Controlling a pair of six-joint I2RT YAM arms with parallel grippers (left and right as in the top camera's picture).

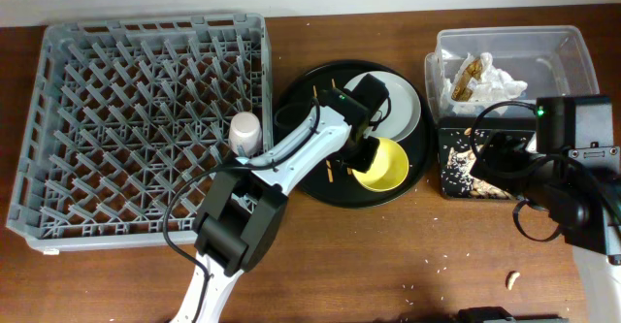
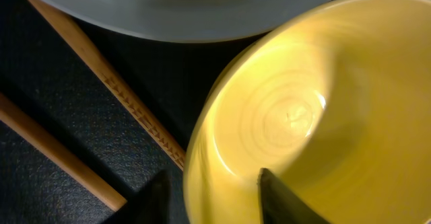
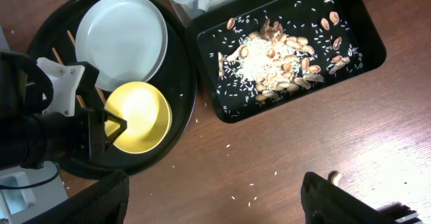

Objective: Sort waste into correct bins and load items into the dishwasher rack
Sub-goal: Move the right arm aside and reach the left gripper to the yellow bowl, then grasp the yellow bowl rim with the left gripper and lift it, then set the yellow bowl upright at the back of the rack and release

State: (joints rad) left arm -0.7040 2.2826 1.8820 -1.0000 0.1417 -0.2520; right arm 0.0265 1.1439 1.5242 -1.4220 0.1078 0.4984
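A yellow bowl [image 1: 383,166] sits on the large round black tray [image 1: 301,182], beside the pale grey plate [image 1: 398,105]. My left gripper [image 1: 361,156] straddles the bowl's left rim [image 2: 222,130], with one finger inside and one outside, closing on the wall [image 2: 214,204]. Two wooden chopsticks [image 2: 128,103] lie on the tray beside the bowl. The pink cup [image 1: 245,129] stands in the grey dishwasher rack [image 1: 58,100]. My right gripper [image 3: 215,204] is open and empty, high above the shallow black bin [image 1: 448,182] holding food scraps and rice [image 3: 269,62]. The blue cup is partly in view in the rack.
The clear tub [image 1: 572,47] at the back right holds white napkins and a brown wrapper [image 1: 471,76]. A tan food scrap [image 1: 512,279] and scattered rice crumbs [image 3: 256,183] lie on the wooden table in front of the bins.
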